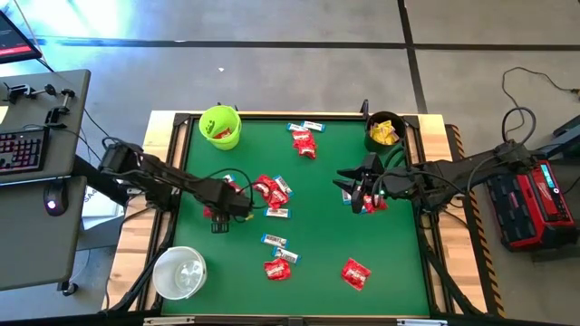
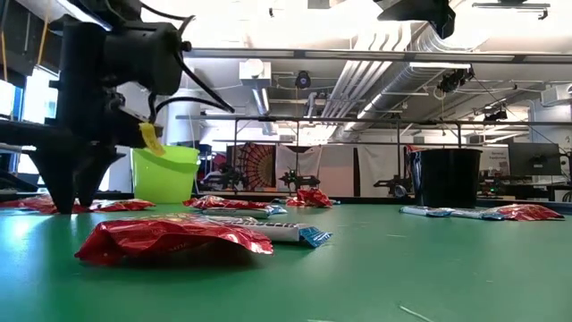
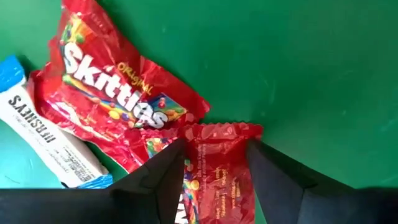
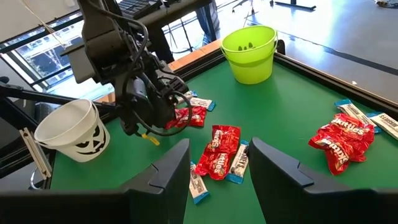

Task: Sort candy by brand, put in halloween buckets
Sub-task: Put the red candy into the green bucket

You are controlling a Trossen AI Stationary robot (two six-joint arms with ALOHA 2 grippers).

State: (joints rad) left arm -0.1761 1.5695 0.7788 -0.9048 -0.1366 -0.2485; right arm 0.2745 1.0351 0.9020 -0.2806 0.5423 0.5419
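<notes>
- Over the left half of the green table (image 1: 317, 226), the left gripper (image 1: 218, 220) points down at a red Skittles packet (image 3: 214, 168); its fingers (image 3: 155, 180) stand apart on either side of the packet — whether they press it I cannot tell.
- Just beside that packet lie a larger red packet (image 3: 106, 93) and a white-and-blue Hershey's bar (image 3: 43, 134), the bar touching the larger packet.
- Right of centre, the right gripper (image 1: 355, 188) hovers above the table with its jaws parted and nothing between them.
- Lime green bucket (image 1: 220, 126) at the far left corner, black bucket (image 1: 384, 132) at the far right with yellow candy (image 1: 384, 134) inside, white bucket (image 1: 179, 273) at the near left.
- More red packets and bars lie scattered — near the middle, the far edge and the near edge.
</notes>
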